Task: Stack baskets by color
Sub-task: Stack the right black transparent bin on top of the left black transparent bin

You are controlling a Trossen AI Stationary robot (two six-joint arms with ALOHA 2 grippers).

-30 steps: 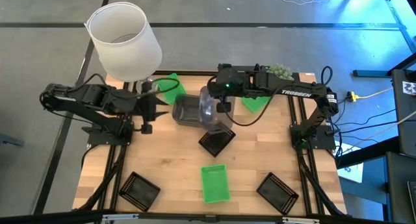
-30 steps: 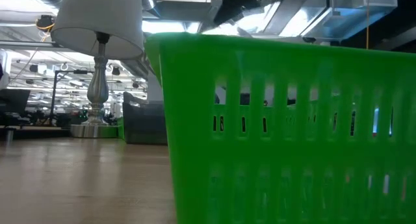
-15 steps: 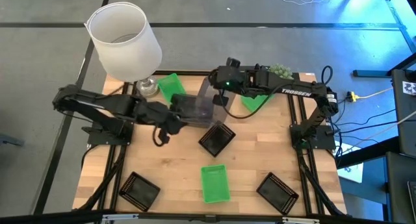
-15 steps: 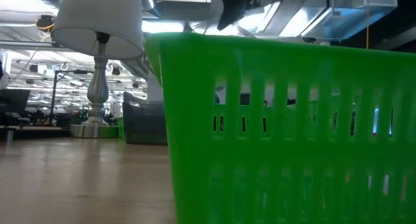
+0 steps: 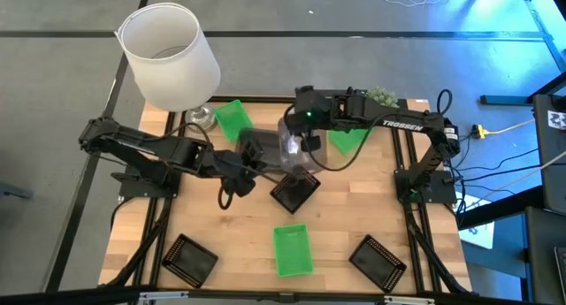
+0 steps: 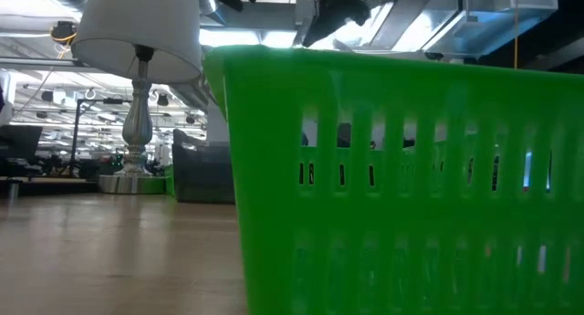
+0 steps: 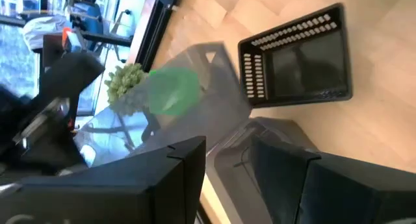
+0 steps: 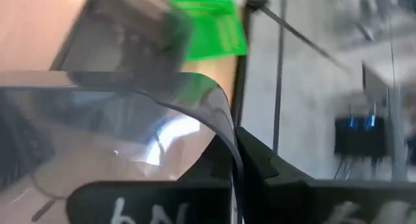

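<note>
A smoky grey basket hangs tilted over the table's middle with my right gripper shut on it. A second grey basket stands on the table just left of it. My left gripper is open above that basket's near side; its fingers are well above the basket's rim and do not touch it. A black basket lies below the held one. My right gripper pinches the thin upper wall of the grey basket between its two shut fingers, coming from the table's right and slanting down. The basket is lifted clear of the table and hangs tilted below the fingers.
Green baskets lie at the far left, far right and near middle. Black baskets sit at the near left and near right. A white lamp stands at the far left corner, a small plant at the far right.
My left gripper has reached from the table's left side toward the middle, sinking and rolling, and now stands above the grey basket on the table. My right gripper has stayed in place and rolled slightly, swinging the held basket a little.
</note>
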